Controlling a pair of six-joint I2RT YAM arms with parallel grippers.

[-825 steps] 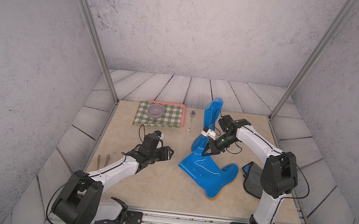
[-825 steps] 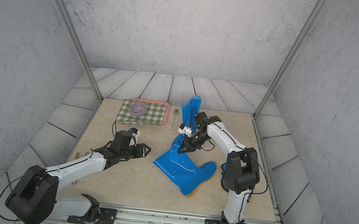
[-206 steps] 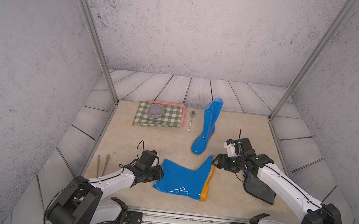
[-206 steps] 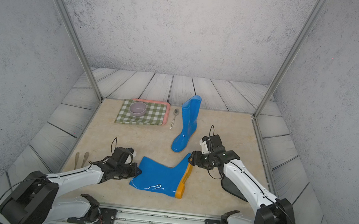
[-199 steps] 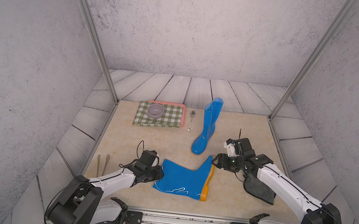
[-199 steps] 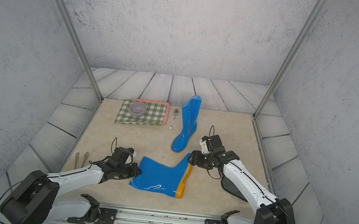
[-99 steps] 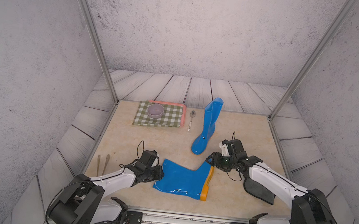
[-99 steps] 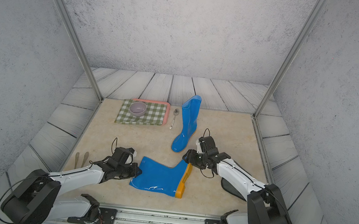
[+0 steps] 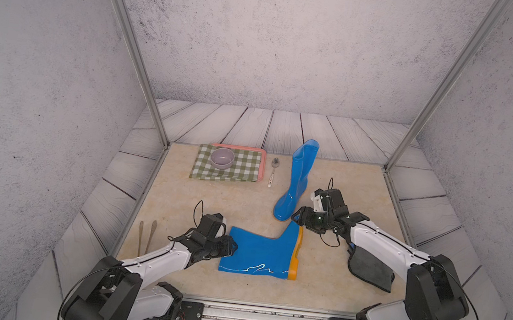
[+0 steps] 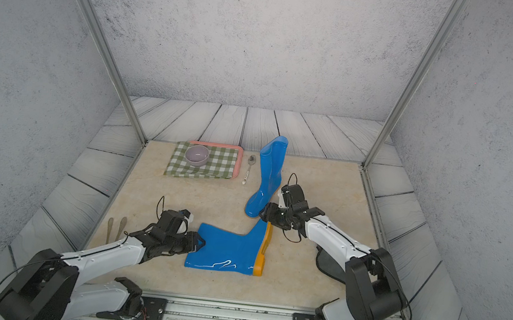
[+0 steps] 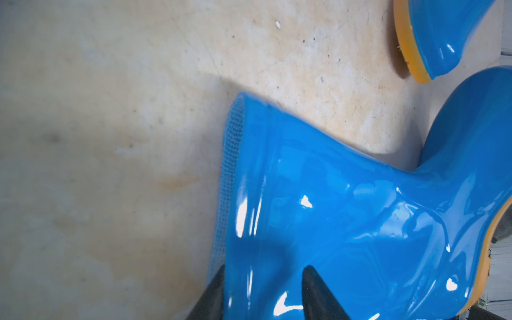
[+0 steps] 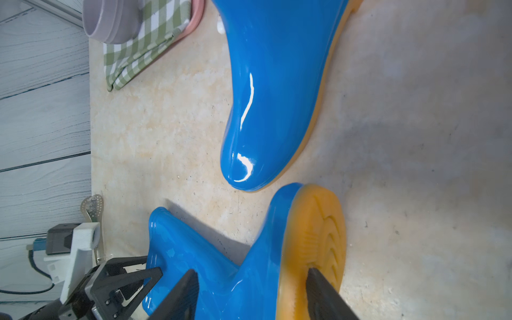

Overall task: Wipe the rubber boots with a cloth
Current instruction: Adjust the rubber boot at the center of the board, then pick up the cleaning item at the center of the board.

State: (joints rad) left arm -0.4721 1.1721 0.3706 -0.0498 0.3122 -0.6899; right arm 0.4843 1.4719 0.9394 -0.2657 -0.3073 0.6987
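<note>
blue boot (image 9: 257, 256) on its side is straddled at cuff by spread left pincer (image 9: 232, 246), at toe by spread right pincer (image 9: 298, 221).

My left arm (image 9: 155, 257) lies low and stretched forward, wrist tilted steeply down. My left gripper (image 9: 232, 246) points inward toward the middle, its two fingers (image 11: 318, 293) parted with a clear gap between them. My right arm (image 9: 383, 247) reaches in from the opposite side, elbow bent, forearm sloping down. My right gripper (image 9: 299, 221) hangs low, aimed toward my left side, jaws spread wide
</note>
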